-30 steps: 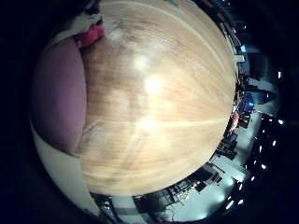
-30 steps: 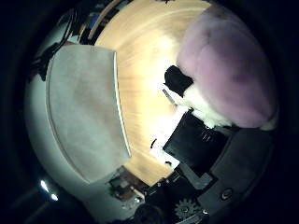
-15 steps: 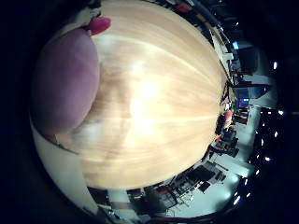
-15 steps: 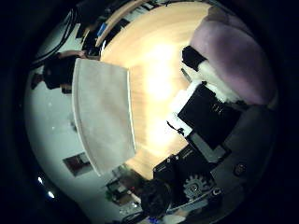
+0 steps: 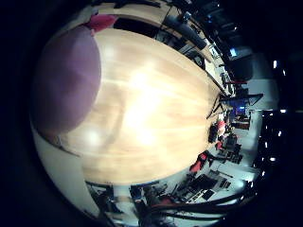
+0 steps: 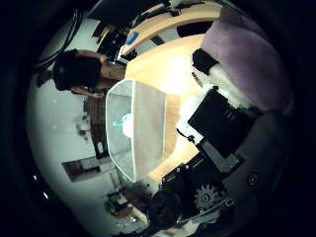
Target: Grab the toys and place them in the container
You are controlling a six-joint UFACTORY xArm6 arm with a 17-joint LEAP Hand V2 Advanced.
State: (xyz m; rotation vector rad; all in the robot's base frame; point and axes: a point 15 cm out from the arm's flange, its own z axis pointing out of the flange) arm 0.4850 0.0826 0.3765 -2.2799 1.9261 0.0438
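Note:
A purple plush toy (image 5: pixel 64 80) lies close against my palm and fills one side of the little finger side view. In the thumb side view it (image 6: pixel 247 59) sits beside my right hand's (image 6: pixel 225 126) black and white fingers, which curl against it. A pink part sticks out at the purple toy's end. The grey container (image 6: pixel 136 128) stands at the table's edge, away from my hand, with its opening towards the view.
The wooden table (image 6: pixel 173 74) runs out under the hand. Past its far edge stand dark room furniture and stands (image 5: pixel 225 118). A pale floor (image 6: pixel 69 138) lies beyond the container.
Both views have swung and the table looks farther off, so the hand has risen and tilted. The purple toy stays against the palm. The container now shows more of its inside.

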